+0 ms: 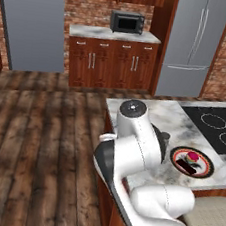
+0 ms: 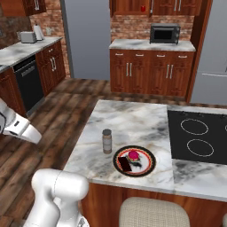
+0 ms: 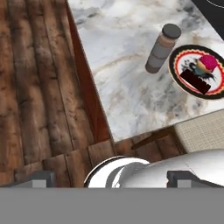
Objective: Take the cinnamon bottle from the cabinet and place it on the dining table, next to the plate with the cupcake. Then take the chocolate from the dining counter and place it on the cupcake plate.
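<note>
Well, from where I sat, the cinnamon bottle (image 2: pixel 107 141) stood upright on the marble table (image 2: pixel 128 119), just beside the plate (image 2: pixel 148 167) and on its left in the right base view. I could not tell whether bottle and plate touched; in the hand view the bottle (image 3: pixel 162 48) looked very close to the plate's (image 3: pixel 181 57) striped rim. On the plate sat the cupcake (image 2: pixel 133 155) with its pink top, and the dark chocolate (image 2: pixel 124 164) lay flat next to it, inside the rim. From the left base view I could see the same plate (image 1: pixel 206 172) with the cupcake (image 1: pixel 193 157) and the chocolate (image 1: pixel 185 167), while the bottle (image 1: pixel 165 139) was mostly hidden behind the arm's white elbow.

The gripper (image 3: pixel 111 178) was released, its jaws spread as wide as they go and nothing between them. Its two dark fingertips (image 3: pixel 40 177) showed low in the hand view, well apart from the bottle and the plate, with the wooden floor (image 3: pixel 35 87) and the table edge under the camera's gaze.

A black cooktop (image 2: pixel 197 135) took up the table's right part. Across the room a microwave (image 2: pixel 164 33) rested on a counter (image 2: pixel 150 45) above wooden cabinets (image 2: pixel 150 71), and a padded stool (image 2: pixel 153 213) stood at the table's near side.
</note>
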Motion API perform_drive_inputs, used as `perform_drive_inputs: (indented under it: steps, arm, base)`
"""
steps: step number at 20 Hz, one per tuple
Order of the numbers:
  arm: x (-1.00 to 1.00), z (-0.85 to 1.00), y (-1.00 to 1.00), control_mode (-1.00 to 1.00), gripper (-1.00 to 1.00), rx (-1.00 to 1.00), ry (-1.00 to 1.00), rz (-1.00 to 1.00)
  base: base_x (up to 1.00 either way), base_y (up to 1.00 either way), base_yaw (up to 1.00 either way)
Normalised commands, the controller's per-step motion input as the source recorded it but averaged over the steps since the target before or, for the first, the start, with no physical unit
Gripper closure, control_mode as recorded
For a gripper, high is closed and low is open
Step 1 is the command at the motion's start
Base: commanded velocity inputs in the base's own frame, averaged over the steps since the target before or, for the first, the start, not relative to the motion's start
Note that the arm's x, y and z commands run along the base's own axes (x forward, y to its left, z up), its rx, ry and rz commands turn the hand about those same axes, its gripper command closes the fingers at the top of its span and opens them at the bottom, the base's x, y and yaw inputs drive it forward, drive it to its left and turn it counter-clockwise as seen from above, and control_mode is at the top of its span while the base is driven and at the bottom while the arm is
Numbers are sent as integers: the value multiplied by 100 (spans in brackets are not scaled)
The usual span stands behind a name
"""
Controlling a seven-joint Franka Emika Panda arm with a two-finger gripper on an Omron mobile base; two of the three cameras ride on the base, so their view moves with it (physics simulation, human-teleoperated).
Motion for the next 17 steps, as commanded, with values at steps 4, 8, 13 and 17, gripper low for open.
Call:
perform_drive_inputs:
  steps: [4,8,13,17]
  arm:
    - [61,10,2,-100,-100,1,1,-6]
    - [46,1,1,-100,-100,0,6,-1]
    - [21,0,0,-100,-100,0,3,0]
    - [8,0,0,-100,-100,0,0,0]
  base:
    - [0,0,0]
    - [0,0,0]
    - [0,0,0]
    - [0,0,0]
